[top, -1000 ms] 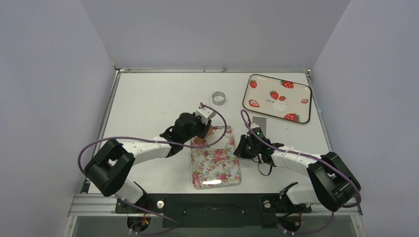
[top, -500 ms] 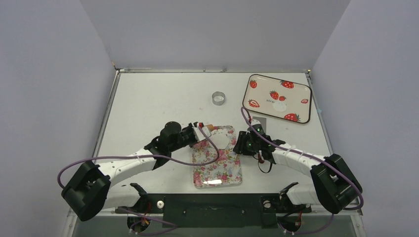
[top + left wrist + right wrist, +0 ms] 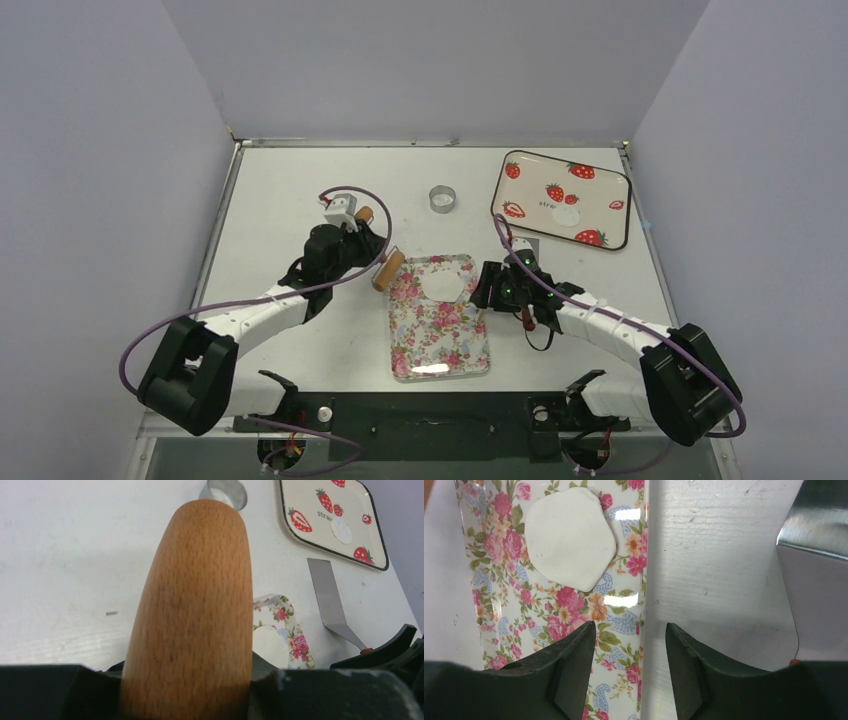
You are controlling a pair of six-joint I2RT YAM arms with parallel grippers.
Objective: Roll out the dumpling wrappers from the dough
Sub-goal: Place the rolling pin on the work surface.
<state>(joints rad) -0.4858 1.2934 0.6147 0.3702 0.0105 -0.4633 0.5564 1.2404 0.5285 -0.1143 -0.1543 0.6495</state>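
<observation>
The dough [image 3: 569, 537] is a flattened white patch at the far end of the floral tray [image 3: 624, 625], also seen from above as the dough [image 3: 445, 283] on the floral tray [image 3: 440, 340]. My left gripper [image 3: 372, 244] is shut on the brown wooden roller [image 3: 388, 270], held left of the tray over the table; the roller [image 3: 195, 605] fills the left wrist view. My right gripper [image 3: 630, 635] is open, one finger on each side of the tray's right rim. One round dumpling wrapper [image 3: 567, 215] lies on the strawberry plate [image 3: 600, 190].
A silver metal ring [image 3: 442, 198] stands on the table behind the floral tray. The spatula's shiny blade [image 3: 521, 246] lies just right of the tray, beside my right gripper, its red handle under the right arm. The spatula blade [image 3: 819, 580] shows at the right.
My left arm has carried the roller off the floral tray, to the left and farther back. My right gripper has opened at the tray's right rim.
</observation>
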